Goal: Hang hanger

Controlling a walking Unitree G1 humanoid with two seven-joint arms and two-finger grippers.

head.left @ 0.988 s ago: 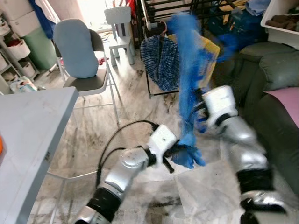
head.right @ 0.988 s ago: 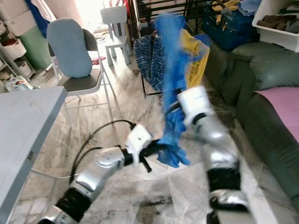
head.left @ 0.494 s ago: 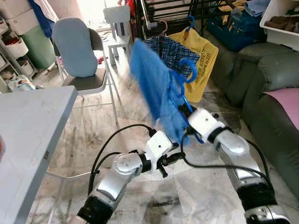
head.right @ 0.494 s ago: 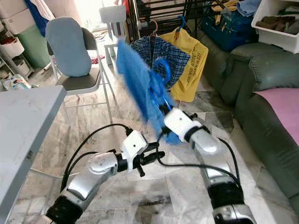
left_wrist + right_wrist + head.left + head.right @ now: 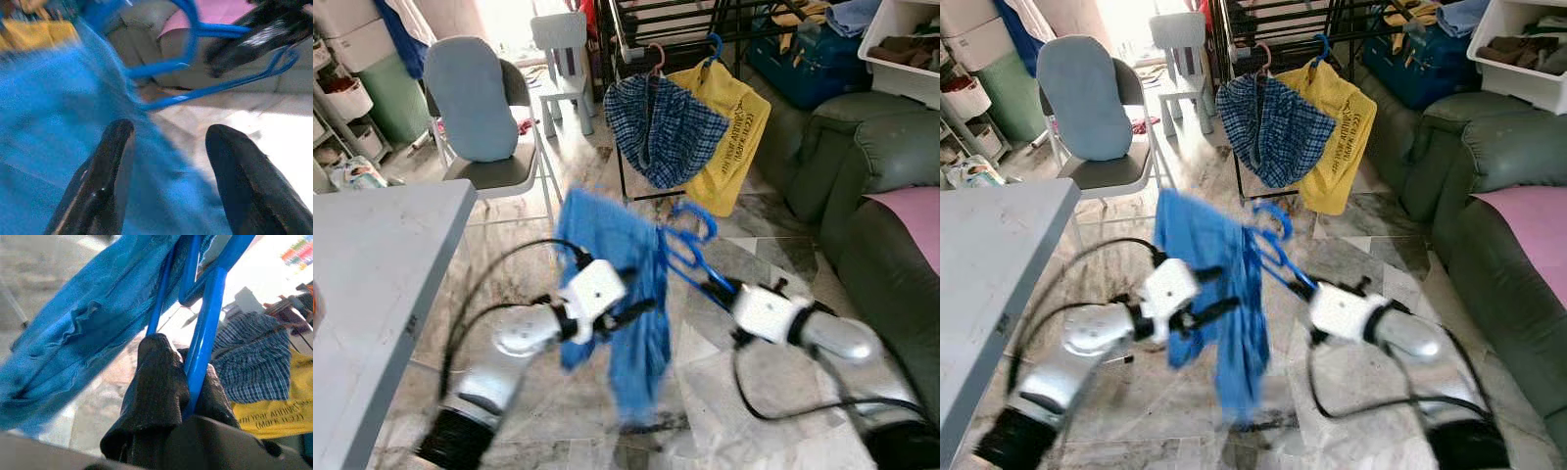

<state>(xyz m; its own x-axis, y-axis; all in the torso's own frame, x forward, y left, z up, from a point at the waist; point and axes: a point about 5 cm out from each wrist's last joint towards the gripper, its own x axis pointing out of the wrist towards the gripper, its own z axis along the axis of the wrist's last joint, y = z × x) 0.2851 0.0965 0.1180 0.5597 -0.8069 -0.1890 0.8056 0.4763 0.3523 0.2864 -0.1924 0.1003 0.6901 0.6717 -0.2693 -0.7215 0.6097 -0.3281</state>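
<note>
Blue hanger (image 5: 690, 257) with blue cloth (image 5: 626, 304), now lowered from a second ago, held low before the rack (image 5: 651, 20): right gripper (image 5: 188, 382) clamped on hanger, left gripper (image 5: 166, 161) spread against cloth; hanging still pending.

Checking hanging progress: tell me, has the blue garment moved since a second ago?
Yes. The blue garment has dropped away from the clothes rack, now hanging low over the floor below the plaid shirt.
</note>
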